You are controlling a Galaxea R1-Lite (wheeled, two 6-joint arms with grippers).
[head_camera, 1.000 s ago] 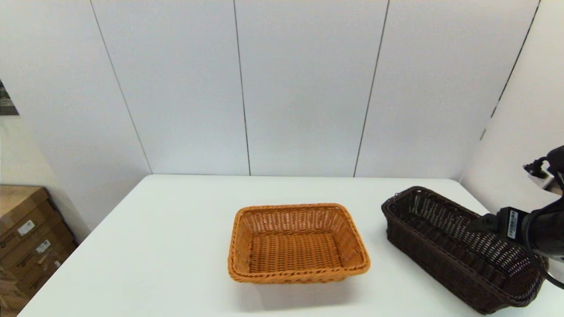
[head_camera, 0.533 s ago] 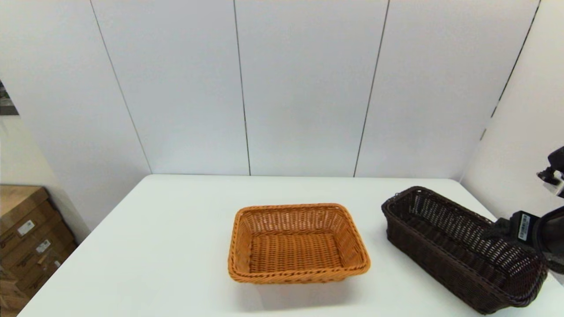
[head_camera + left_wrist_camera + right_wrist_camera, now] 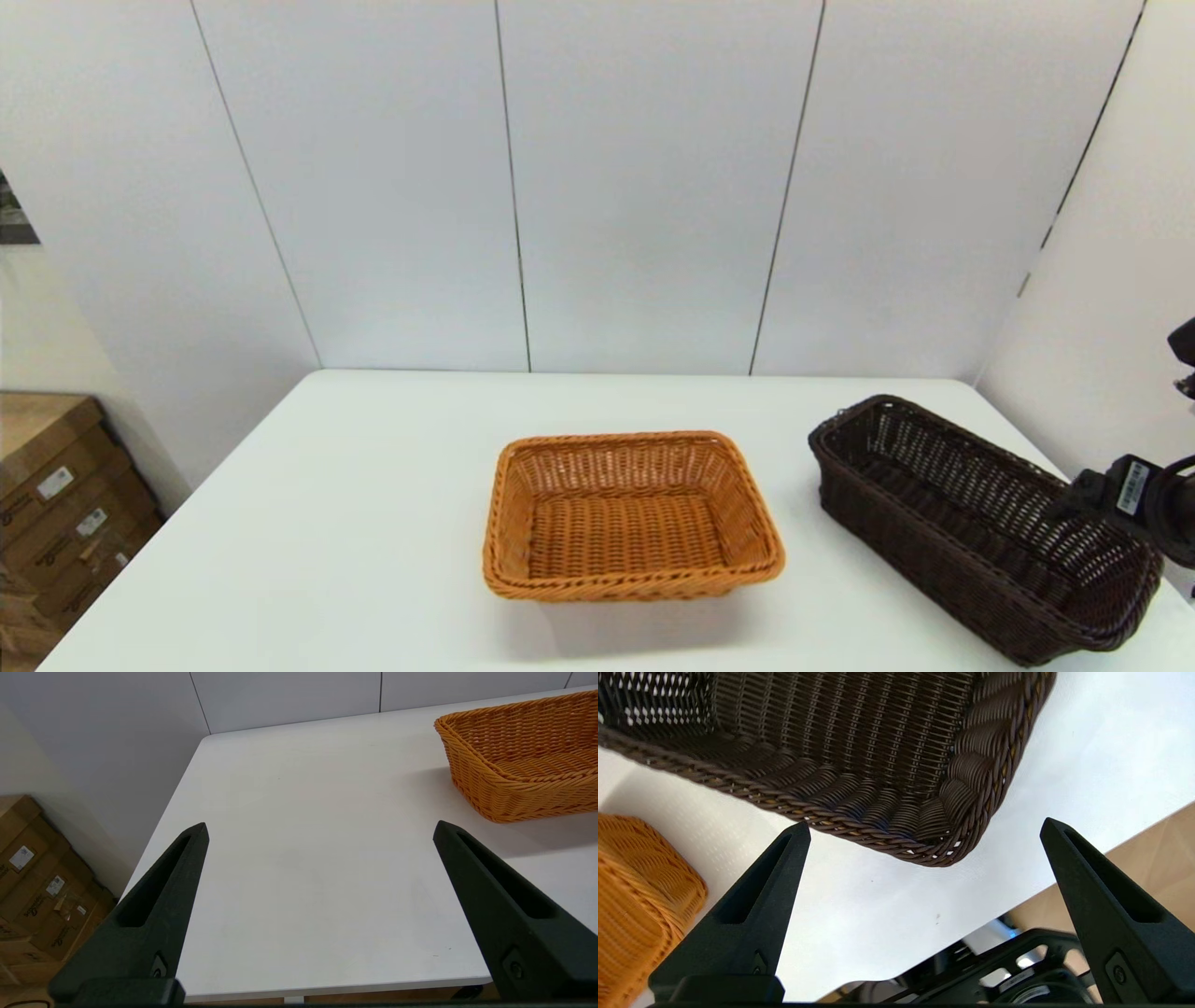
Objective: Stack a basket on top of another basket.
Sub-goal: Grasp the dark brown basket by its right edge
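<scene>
Trouble looks likeliest at the pickup: the dark brown basket (image 3: pixel 980 523) sits at the worktop's (image 3: pixel 373 523) right front corner, well apart from the orange-tan basket (image 3: pixel 630 513) at centre. The right tool (image 3: pixel 924 826) hovers just beside its near end, spread wide, gripping nothing. A bite on one end could tip this long basket or nudge it off the edge. The left tool (image 3: pixel 320 828) is parked wide open, empty.

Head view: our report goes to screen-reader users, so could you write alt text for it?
A dark brown basket sits apart from an orange-tan basket on a white table, not stacked. The right gripper is at the dark basket's far rim at the right edge; the left arm is out of view.
</scene>
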